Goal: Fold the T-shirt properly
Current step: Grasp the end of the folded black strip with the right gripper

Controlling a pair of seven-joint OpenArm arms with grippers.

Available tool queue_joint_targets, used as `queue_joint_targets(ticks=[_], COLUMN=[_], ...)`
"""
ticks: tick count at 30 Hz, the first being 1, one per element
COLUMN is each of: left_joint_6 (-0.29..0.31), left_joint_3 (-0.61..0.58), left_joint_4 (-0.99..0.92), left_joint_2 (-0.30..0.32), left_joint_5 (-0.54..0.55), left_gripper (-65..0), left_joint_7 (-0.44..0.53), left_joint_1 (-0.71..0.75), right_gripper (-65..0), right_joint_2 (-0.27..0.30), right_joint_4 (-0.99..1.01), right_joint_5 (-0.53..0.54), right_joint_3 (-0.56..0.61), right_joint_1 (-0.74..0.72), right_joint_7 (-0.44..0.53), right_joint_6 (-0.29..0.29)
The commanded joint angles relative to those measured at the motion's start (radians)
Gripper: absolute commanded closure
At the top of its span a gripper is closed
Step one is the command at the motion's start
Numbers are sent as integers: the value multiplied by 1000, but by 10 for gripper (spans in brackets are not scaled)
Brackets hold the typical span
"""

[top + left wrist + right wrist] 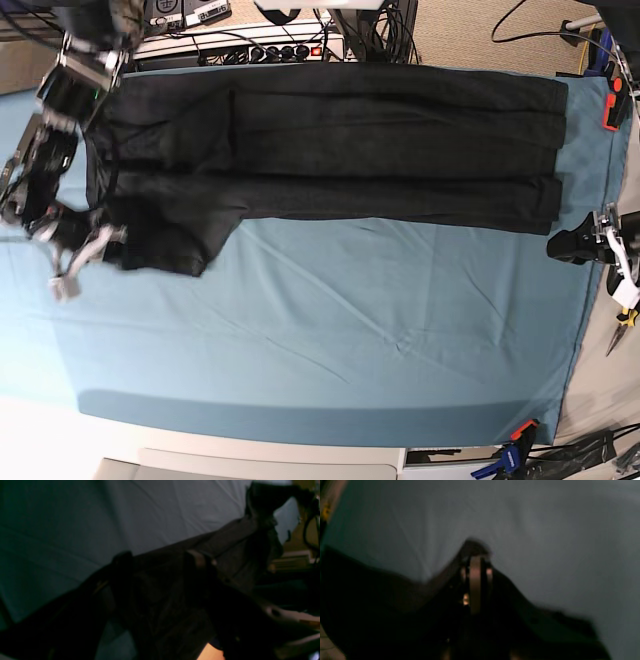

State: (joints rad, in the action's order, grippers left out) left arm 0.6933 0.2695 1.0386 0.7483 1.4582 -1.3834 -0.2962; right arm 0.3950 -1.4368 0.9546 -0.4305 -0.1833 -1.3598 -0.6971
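Note:
The black T-shirt [330,140] lies as a long flat band across the far part of the teal table cover [320,340]; no print shows. My right gripper [75,262], at the left of the base view, is shut on the shirt's left end. In the blurred right wrist view it [475,560] pinches a raised peak of black cloth [382,592]. My left gripper [572,246] is at the shirt's right lower corner. In the left wrist view its fingers [122,562] stand half open above the cloth [232,537], with the gripper's middle [160,560] over dark fabric.
A power strip and cables [240,45] lie along the table's back edge. An orange clamp [611,105] grips the cover at the right edge, another clamp [520,432] at the front right corner. Hand tools [622,325] lie off the right side.

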Motion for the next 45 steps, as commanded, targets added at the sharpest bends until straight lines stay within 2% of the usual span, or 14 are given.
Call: queue_joint_targets(ticks=[1, 7, 17, 31, 34, 35, 37, 38, 39, 41, 45], left_joint_6=[5, 5, 5, 5, 5, 5, 5, 5, 5, 5, -7], left_joint_3=[8, 8, 8, 8, 9, 9, 9, 9, 9, 8, 8], left_joint_4=[13, 13, 13, 13, 13, 13, 14, 14, 14, 13, 13], left_joint_2=[27, 27, 27, 28, 28, 28, 29, 30, 34, 48, 118], left_joint_5=[25, 25, 25, 25, 25, 25, 25, 25, 25, 25, -4], left_gripper=[-333, -333, -333, -333, -333, -333, -333, -333, -333, -333, -340], left_joint_7=[16, 16, 16, 23, 23, 22, 22, 22, 17, -5, -6], left_joint_1=[-22, -23, -23, -22, -22, -22, -23, -22, -19, -11, 56], right_gripper=[0, 0, 0, 0, 0, -25, -245, -318, -341, -340, -340], right_joint_2=[18, 18, 17, 18, 18, 18, 17, 14, 4, -35, -153], right_joint_4=[-51, -282, -568, -600, -600, -600, -600, -600, -600, -600, -600], right_joint_5=[45, 71, 70, 83, 49, 43, 39, 29, 10, -3, -2], right_joint_3=[8, 72, 74, 74, 74, 74, 74, 72, 63, 25, -101], right_joint_1=[14, 240, 512, 650, 652, 652, 652, 652, 650, 639, 576], right_joint_7=[12, 5, 24, 22, 17, 24, 43, 64, 95, 145, 163], right_joint_6=[-1, -1, -1, -1, -1, -1, -1, -1, -1, -1, -1])
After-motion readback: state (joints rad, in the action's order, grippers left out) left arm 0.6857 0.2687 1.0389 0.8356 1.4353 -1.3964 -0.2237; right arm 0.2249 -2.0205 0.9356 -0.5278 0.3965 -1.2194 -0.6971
